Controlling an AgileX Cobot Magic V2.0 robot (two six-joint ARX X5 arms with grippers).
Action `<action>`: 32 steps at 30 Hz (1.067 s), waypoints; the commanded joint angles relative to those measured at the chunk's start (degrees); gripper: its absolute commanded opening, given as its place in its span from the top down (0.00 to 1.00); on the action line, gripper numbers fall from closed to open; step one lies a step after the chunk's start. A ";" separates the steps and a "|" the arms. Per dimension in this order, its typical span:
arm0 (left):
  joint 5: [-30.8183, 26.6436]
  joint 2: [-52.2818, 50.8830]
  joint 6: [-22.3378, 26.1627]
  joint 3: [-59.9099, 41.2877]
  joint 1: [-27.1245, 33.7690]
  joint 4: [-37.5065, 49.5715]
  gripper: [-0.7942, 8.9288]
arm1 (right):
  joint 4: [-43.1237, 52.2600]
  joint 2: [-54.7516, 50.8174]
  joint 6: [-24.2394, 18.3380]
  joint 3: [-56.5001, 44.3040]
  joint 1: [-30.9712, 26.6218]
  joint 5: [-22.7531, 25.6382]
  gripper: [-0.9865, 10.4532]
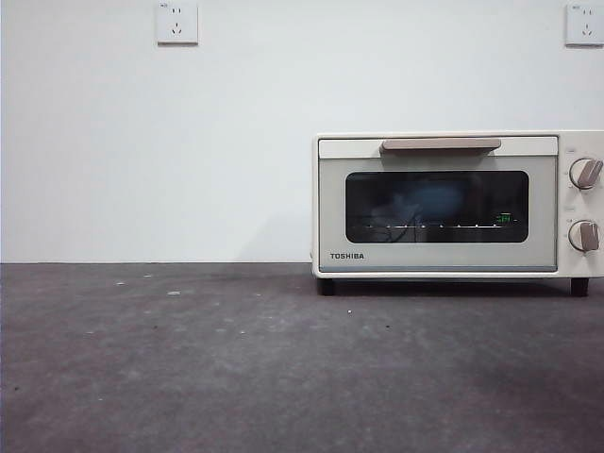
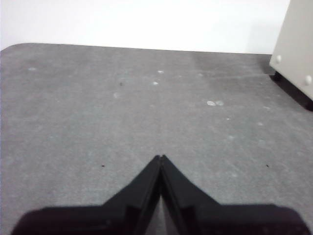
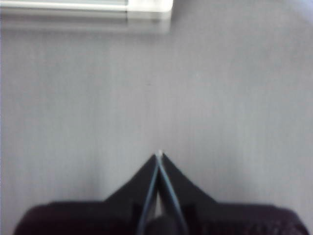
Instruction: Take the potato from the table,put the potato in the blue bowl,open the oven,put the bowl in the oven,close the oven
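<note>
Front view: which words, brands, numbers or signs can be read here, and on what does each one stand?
"TOSHIBA": dark letters low on the door frame of the oven.
Green lit mark behind the glass door: too small to read.
Small marks by the two knobs: too small to read.
Small marks on the two wall sockets: too small to read.

The oven (image 1: 458, 206) at the right of the front frame was cream-white, with a dark glass door (image 1: 436, 207) showing a bluish shape and a small green glint, a beige bar handle (image 1: 441, 144) and black feet. The table (image 1: 236, 368) across the lower frame was dark grey, mottled, with pale specks. The wall (image 1: 151, 142) behind was plain white.
</note>
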 commanded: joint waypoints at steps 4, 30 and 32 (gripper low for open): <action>0.20 0.90 -0.31 -0.50 -0.09 0.17 0.92 | 8.90 -5.31 0.48 -2.49 0.07 -0.33 0.91; 0.22 3.08 -0.31 -0.48 -0.11 0.22 0.92 | 6.54 -5.31 0.46 -2.49 0.07 -0.31 0.91; 0.22 3.08 -0.31 -0.48 -0.11 0.22 0.92 | 6.54 -5.31 1.14 -2.49 0.04 -0.55 0.91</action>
